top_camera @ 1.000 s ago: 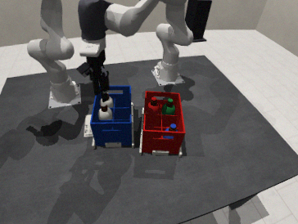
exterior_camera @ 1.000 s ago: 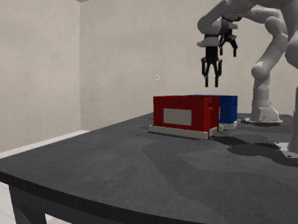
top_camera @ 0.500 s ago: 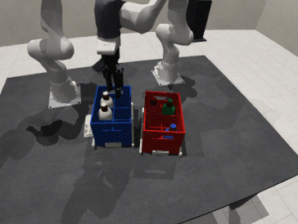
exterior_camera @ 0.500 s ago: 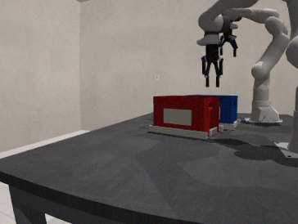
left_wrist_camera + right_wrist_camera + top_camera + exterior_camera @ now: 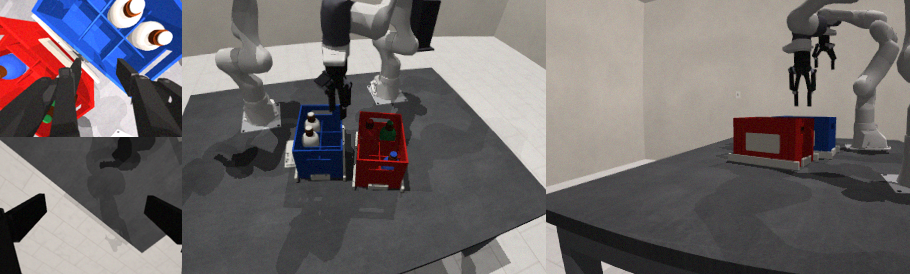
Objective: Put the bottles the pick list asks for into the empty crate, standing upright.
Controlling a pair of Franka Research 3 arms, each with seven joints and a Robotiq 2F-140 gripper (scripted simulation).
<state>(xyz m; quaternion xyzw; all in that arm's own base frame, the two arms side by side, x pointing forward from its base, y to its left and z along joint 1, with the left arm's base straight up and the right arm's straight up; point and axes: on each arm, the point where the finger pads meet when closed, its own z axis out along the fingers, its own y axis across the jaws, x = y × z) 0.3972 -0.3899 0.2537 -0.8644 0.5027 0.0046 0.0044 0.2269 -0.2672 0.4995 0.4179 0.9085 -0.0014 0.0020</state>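
Bottles: two white ones are in the blue crate (image 5: 318, 164) (image 5: 826, 132) (image 5: 76, 19), both upright, in neighbouring compartments. One white bottle (image 5: 312, 124) (image 5: 141, 38) sits nearer the robot bases, the other white bottle (image 5: 310, 139) (image 5: 120, 16) just beside it. The pick list (image 5: 290, 156) lies by the blue crate, so blue is likely the crate to fill. Its lines are too small to read here, so can't confirm the count.

Red crate (image 5: 380, 175) (image 5: 740, 145) (image 5: 87, 95), likely the source, has a green bottle (image 5: 387, 133) (image 5: 47, 118), a blue bottle (image 5: 393, 157) (image 5: 13, 68) and a dark red one (image 5: 369, 125).

Left gripper (image 5: 338, 109) (image 5: 803, 100) (image 5: 99, 64): fingers part-way apart, nothing between them, raised above the crates near the gap between the two. Right gripper (image 5: 824, 64) (image 5: 96, 201): fingers wide apart, nothing held, up off to the side.

Progress: probably well along, with the white part of the order looking placed. Left to do: whatever other colors the list wants, so the green, blue or red bottle may need moving over; the rest should stay. Neither crate looks tilted. Likely next for the left arm is a reach into red, if the list isn't met.
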